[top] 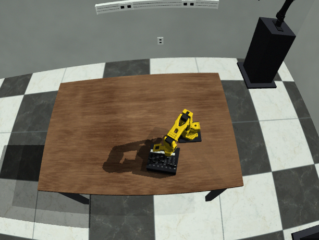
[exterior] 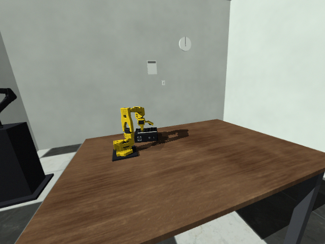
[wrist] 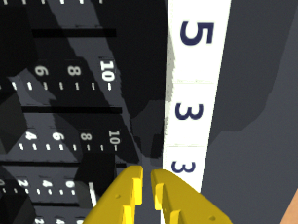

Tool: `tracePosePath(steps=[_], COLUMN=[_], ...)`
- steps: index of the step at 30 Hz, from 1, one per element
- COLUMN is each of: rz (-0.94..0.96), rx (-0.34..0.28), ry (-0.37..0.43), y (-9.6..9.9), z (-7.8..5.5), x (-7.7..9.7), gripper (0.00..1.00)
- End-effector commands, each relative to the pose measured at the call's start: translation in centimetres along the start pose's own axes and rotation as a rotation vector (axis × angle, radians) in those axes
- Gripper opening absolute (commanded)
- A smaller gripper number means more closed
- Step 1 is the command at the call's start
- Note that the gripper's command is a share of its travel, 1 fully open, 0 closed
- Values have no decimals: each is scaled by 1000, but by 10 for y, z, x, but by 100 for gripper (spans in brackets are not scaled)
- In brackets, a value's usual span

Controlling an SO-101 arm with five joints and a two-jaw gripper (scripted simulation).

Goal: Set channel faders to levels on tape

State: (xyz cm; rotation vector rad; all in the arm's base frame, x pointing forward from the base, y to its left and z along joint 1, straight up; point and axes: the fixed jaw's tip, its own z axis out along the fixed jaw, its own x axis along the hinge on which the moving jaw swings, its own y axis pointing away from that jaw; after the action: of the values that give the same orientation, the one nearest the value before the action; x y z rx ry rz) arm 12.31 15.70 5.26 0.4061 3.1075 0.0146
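The lighting desk [top: 161, 167] [exterior: 148, 137] is a small black box on the wooden table, just in front of the arm's base. My yellow gripper [top: 167, 153] [exterior: 142, 129] [wrist: 146, 171] is shut on nothing and points down over the desk's back edge. In the wrist view its tips sit at the edge of the white tape [wrist: 196, 63], beside the lower "3". The tape reads 5, 3, 3 from top to bottom. Left of it run black fader slots [wrist: 73, 32] with scales up to 10. The fader caps lie in shadow and I cannot read their levels.
The arm's base [top: 191, 135] [exterior: 123, 151] stands on a black plate behind the desk. The table [top: 104, 109] [exterior: 199, 172] holds nothing else. A black pedestal [top: 268, 49] [exterior: 16, 159] stands on the floor beyond the table's corner.
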Motion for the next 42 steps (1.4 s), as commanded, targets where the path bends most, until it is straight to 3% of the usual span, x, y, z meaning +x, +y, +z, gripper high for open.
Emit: tracePosePath(steps=[1,42], rz=[-7,-7], rx=[10,10], ry=[6,6], y=[2,8], z=[1,0], x=[3,3], gripper=[0,0])
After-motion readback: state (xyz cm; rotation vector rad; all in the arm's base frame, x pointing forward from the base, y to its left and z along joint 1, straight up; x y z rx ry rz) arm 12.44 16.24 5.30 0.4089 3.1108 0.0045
